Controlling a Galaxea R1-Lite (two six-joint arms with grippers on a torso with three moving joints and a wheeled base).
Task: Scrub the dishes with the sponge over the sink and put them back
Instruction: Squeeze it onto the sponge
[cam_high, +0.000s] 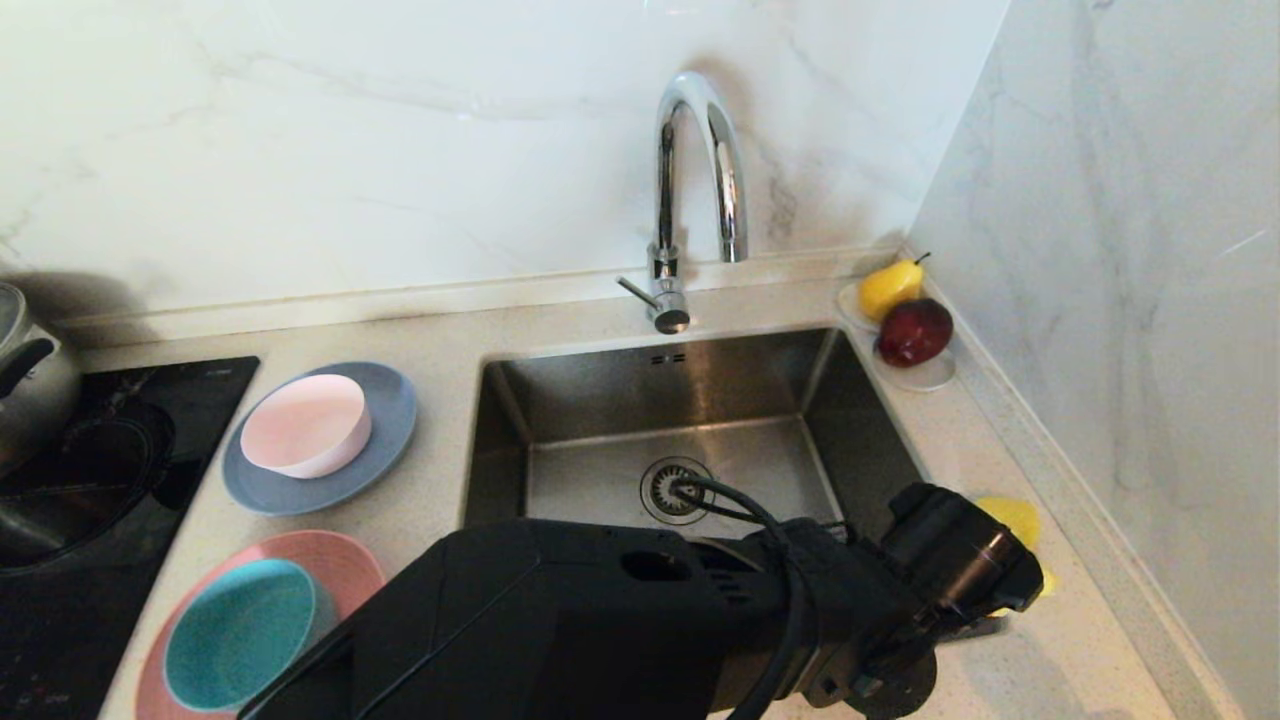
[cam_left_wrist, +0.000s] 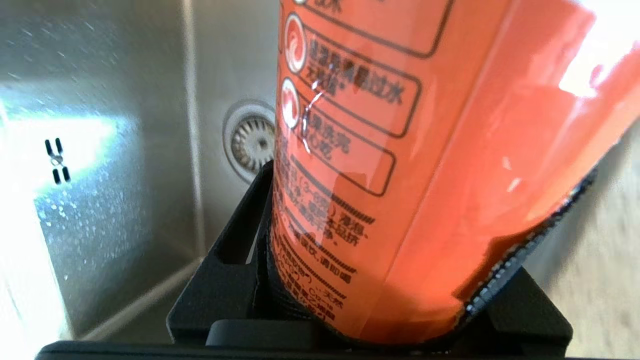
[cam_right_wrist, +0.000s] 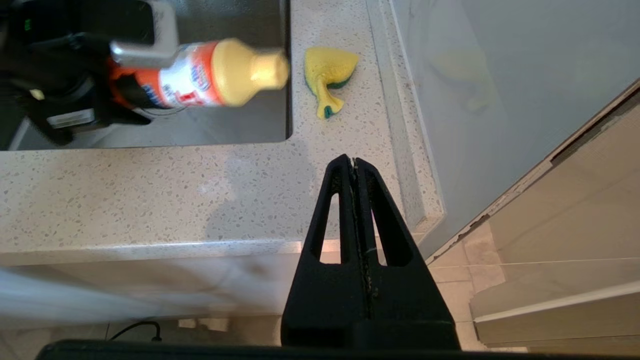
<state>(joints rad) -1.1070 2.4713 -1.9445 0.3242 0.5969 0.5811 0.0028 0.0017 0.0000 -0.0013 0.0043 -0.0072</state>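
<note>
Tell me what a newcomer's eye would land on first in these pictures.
First, the left gripper, which holds an orange detergent bottle over the sink, the bottle's cap toward the yellow sponge on the counter at the sink's right. Next, the dishes left of the sink: a pale pink bowl on a grey-blue plate, a teal bowl on a salmon-pink plate.

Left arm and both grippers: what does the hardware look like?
The left arm has a bulky matte-black casing with a slot-shaped opening and a loose black cable looped over the wrist. The left gripper is black plastic. The right gripper is black too; its fingers are tapered with triangular cutouts.
</note>
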